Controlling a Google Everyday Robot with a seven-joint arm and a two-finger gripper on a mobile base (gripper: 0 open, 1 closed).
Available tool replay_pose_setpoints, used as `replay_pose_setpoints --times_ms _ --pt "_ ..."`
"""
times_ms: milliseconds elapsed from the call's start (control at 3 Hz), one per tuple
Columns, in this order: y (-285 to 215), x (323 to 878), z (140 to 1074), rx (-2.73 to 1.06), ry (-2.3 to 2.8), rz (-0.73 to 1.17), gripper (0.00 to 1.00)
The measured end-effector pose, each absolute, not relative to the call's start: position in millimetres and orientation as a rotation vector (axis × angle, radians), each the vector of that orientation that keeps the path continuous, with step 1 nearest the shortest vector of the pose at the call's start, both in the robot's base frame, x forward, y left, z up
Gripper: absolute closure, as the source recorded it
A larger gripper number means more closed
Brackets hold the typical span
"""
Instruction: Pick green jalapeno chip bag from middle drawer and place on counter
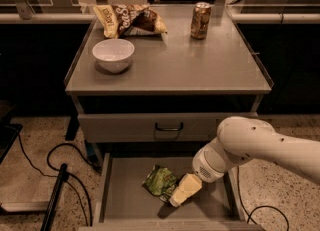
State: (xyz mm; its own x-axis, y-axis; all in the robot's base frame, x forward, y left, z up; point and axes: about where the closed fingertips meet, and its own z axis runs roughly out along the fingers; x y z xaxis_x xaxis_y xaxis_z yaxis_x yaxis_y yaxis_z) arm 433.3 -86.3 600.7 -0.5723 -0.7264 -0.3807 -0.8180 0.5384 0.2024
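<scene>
The green jalapeno chip bag (159, 180) lies crumpled on the floor of the open middle drawer (125, 195), near its centre. My gripper (180, 193) reaches down into the drawer from the right on a thick white arm. Its cream-coloured tip is right beside the bag's right edge, touching or nearly touching it. The counter (175, 65) is the grey metal top above the drawers.
On the counter stand a white bowl (113, 54), a larger brown-and-yellow chip bag (131, 20) and a brown can (200, 20). A closed drawer front with a black handle (168, 127) sits above the open drawer. Black cables (45, 160) lie on the floor at left.
</scene>
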Motion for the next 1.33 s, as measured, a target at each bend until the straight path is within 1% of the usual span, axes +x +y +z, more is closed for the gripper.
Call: replay_pose_setpoints --times_ms 333,667,1000,1333 --pt "-85 430 594 -1.305 2.519 0.540 0.00" --pt "-91 423 554 -1.245 2.546 0.567 0.00" --pt "-94 432 518 -1.182 2.554 0.574 0.00" --pt "-85 461 475 -1.129 2.529 0.611 0.00"
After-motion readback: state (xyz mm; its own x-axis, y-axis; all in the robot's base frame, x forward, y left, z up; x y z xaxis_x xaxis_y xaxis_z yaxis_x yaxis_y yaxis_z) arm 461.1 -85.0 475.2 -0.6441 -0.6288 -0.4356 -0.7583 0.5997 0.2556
